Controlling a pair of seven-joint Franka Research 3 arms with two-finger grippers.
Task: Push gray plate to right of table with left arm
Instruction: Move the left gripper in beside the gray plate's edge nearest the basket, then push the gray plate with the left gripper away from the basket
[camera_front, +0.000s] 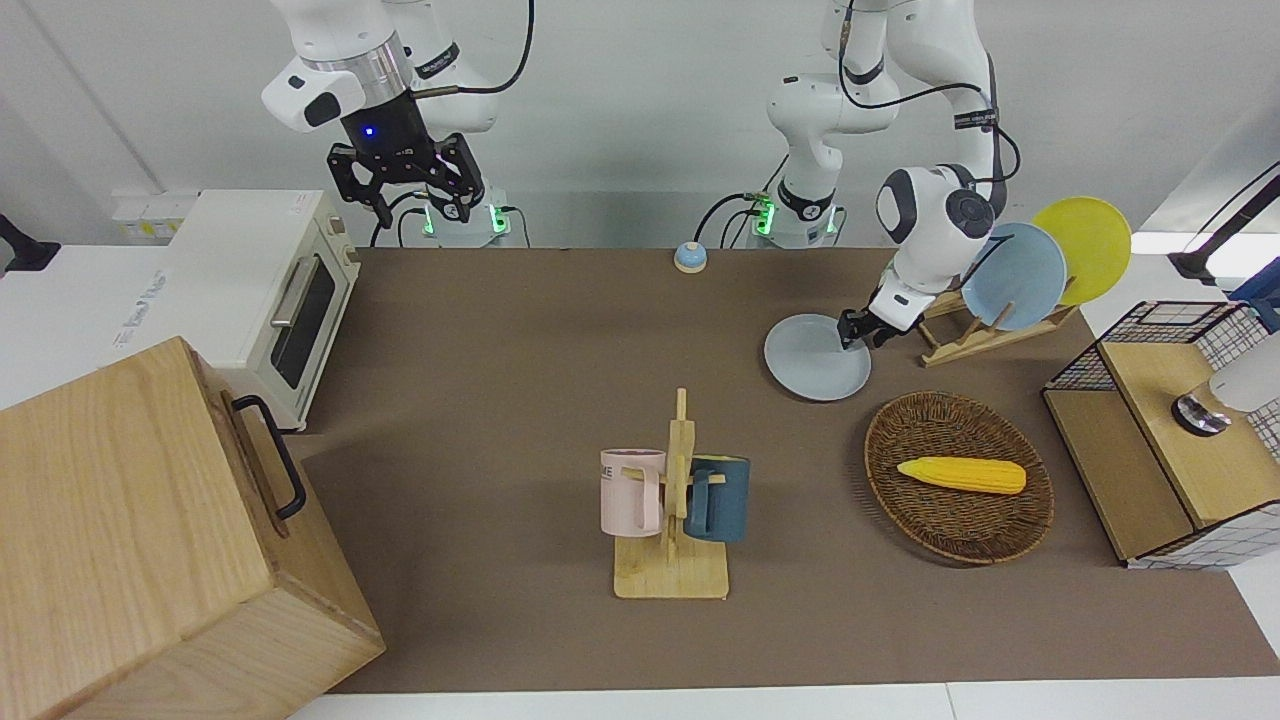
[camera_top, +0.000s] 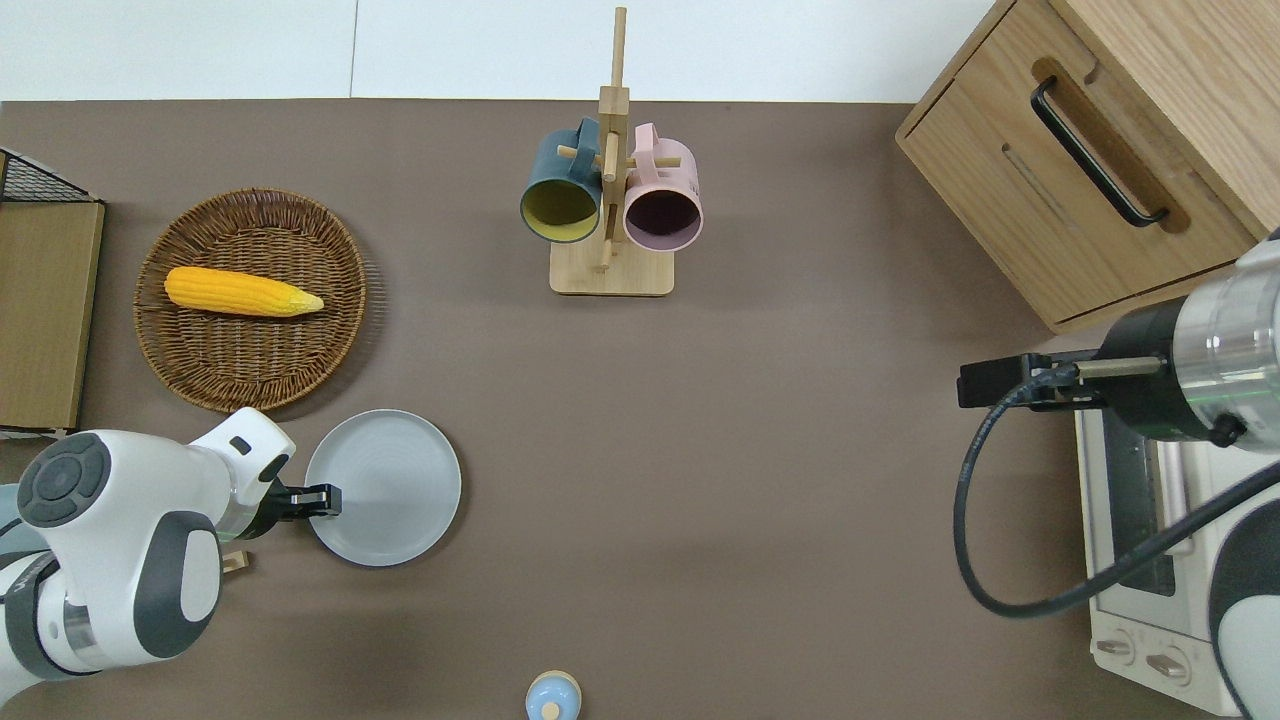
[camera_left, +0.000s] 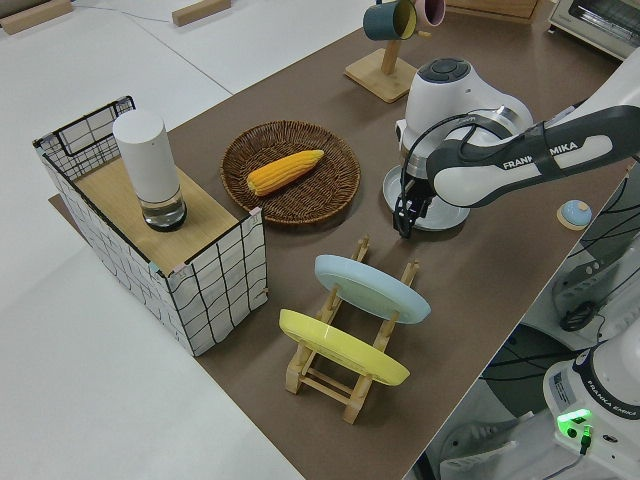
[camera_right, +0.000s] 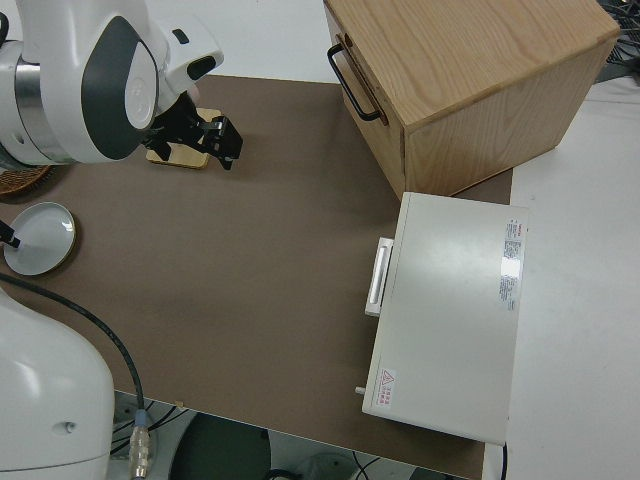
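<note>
Fingertips of the left gripper (camera_top: 325, 498) touch the gray plate (camera_top: 385, 487) at its rim on the left arm's side; whether they are parted, I cannot tell. Nearly all the pushing seems left: the plate lies at the left arm's end of the table (camera_top: 760, 470). The right arm is parked.

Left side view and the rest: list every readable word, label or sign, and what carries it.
"FRANKA EMIKA": on the white left arm forearm.
"FRANKA EMIKA": small, on the white arm base.
"ME": partial letters on the pink mug.
White toaster oven: red warning triangle and printed labels, too small to read.
</note>
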